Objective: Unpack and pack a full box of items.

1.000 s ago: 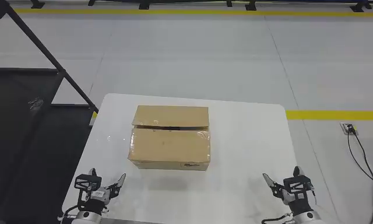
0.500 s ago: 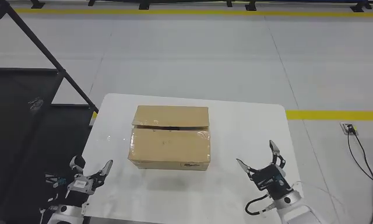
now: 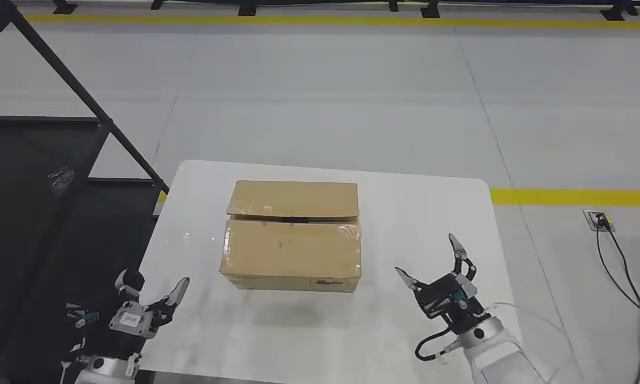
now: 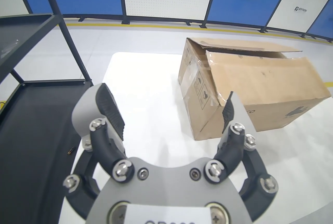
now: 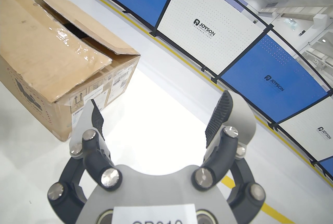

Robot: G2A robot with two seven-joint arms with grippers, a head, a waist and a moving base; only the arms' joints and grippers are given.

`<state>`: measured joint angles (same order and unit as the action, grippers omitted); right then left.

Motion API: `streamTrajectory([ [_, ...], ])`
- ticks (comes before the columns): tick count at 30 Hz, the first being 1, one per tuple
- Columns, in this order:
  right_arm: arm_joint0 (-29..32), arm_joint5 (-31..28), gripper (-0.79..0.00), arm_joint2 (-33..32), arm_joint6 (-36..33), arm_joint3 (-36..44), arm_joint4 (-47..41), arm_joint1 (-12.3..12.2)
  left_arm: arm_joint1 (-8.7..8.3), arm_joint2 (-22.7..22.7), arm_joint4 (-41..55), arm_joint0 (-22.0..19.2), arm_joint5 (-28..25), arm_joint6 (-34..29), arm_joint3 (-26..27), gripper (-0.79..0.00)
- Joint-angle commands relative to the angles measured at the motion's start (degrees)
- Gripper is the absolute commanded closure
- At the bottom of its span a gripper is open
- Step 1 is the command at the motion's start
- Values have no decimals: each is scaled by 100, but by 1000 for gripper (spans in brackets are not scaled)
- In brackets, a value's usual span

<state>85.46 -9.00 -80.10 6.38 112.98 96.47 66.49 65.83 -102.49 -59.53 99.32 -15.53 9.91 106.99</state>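
1. Tabletop: white, carries one box only. Black rack stands just beside its left edge.
2. Box: brown cardboard, sits about mid-tabletop. Long axis runs left-right across the robot's front. Top flaps folded down, not sealed. The seam between them runs along the long axis and gapes a bit toward the far side, w/ loose tape scraps on the near flap. Contents hidden, so can't tell what's inside.
3. Right tool: hovers over the tabletop, fingers spread wide, nothing held. Box lies ahead and to its left; in the right wrist view the box's near right corner sits just past one fingertip of the right tool.
4. Left tool: at the near-left corner of the tabletop, by the rack edge, fingers apart, empty. In the left wrist view the box lies ahead and to the right of the left tool.
5. Key relation: box sits fwd and between both tools, its short ends facing outward to each arm. Right tool looks nearer. Judgement: unpacking not yet begun; flaps need lifting first, approached from the seam side.
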Motion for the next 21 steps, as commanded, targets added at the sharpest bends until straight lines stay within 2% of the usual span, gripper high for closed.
streamTrajectory([
  [1, -124, -389, -785, -18, 24, -54, -795, 9, 17, 62, 122, -108, 120, -6, -50, -785],
  [3, -313, -583, -785, 34, -202, -156, -1216, 28, 28, 86, 283, -198, 146, -30, -93, -785],
  [7, -826, -1084, -785, 171, -792, -495, -2650, 84, 41, 58, 668, -333, 70, -119, -174, -785],
  [12, -1450, -1404, -785, 272, -1469, -1126, -4755, 161, 54, -28, 1087, -450, -9, -148, -219, -785],
  [16, -1962, -1753, -785, 385, -2224, -1789, -6493, 202, 57, -108, 1356, -374, -324, -120, -157, -785],
  [21, -2048, -1747, -785, 383, -2379, -1868, -6598, 200, 49, -253, 1347, -213, -649, -83, -110, -785],
])
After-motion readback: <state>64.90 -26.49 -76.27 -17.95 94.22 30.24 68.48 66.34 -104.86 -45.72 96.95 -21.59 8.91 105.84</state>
